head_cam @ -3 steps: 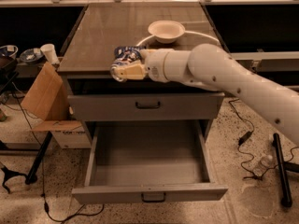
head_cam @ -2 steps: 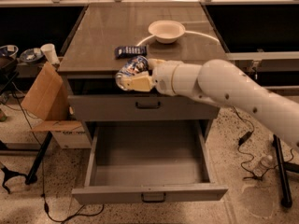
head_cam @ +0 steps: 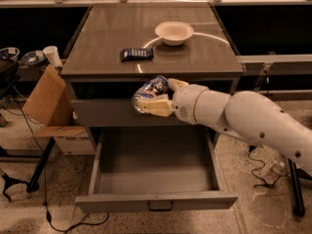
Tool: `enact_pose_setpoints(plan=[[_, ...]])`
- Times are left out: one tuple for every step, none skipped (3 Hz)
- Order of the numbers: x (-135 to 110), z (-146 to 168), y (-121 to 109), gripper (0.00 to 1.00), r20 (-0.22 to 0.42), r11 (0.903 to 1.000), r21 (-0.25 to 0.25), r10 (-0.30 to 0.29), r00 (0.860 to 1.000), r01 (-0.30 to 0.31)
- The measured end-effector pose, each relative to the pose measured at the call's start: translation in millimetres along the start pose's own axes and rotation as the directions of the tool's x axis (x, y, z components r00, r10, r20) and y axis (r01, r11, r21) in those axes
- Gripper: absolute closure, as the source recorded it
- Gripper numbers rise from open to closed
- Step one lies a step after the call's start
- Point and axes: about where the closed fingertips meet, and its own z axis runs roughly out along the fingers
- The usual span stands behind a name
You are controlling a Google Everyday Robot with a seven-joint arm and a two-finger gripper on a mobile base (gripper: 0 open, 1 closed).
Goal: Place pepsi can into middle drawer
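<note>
Pepsi can (head_cam: 152,88) held aslant off the worktop (head_cam: 200,57) front edge.
Gripper (head_cam: 157,99) clenched on the can just below that edge's middle, above the open middle drawer (head_cam: 122,202). Long axis slants; silver end points lower-left. Body blue-and-white.

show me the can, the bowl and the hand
can (head_cam: 149,88), camera view, blue side
bowl (head_cam: 174,32), camera view, bare inside
hand (head_cam: 155,97), camera view, between fingertips gripping the can, above the open drawer (head_cam: 156,172)
</note>
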Motion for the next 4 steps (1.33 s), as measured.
enact_pose_setpoints(plan=[[25,-2,8,1.0,-0.017,0.9992,0.014,0.037,0.999,-0.036],[66,23,17,1.0,-0.051,0.9959,0.017,0.09,0.995,-0.089],[113,58,22,1.0,-0.102,0.9896,0.019,0.143,0.984,-0.142],[164,89,22,1.0,-0.15,0.9774,0.03,0.211,0.966,-0.209]])
